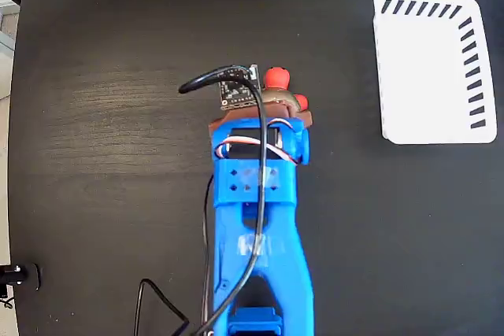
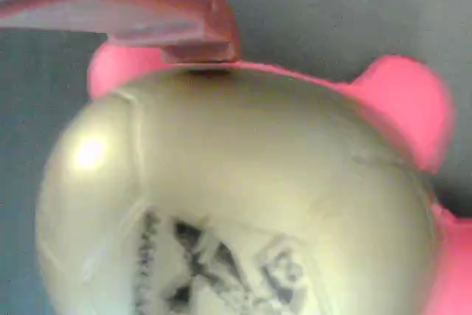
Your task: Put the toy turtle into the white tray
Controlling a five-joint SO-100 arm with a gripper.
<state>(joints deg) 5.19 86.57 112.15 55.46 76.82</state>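
The toy turtle (image 1: 277,79) lies in the upper middle of the black table, mostly hidden under my gripper (image 1: 266,101); only its red head and one red foot (image 1: 300,102) stick out. In the wrist view its shiny gold shell (image 2: 243,204) with a black mark fills the frame, with pink-red limbs at the edges. One reddish-brown finger (image 2: 169,20) touches the shell's upper edge; the other finger is out of view. The white tray (image 1: 429,68), with black stripes on its top and right edges, lies at the upper right, well away from the gripper.
The blue arm (image 1: 256,234) reaches up from the bottom edge, with black cables (image 1: 157,300) trailing beside it. The table's rounded left edge (image 1: 17,147) borders a pale floor. Bare black tabletop lies between the turtle and the tray.
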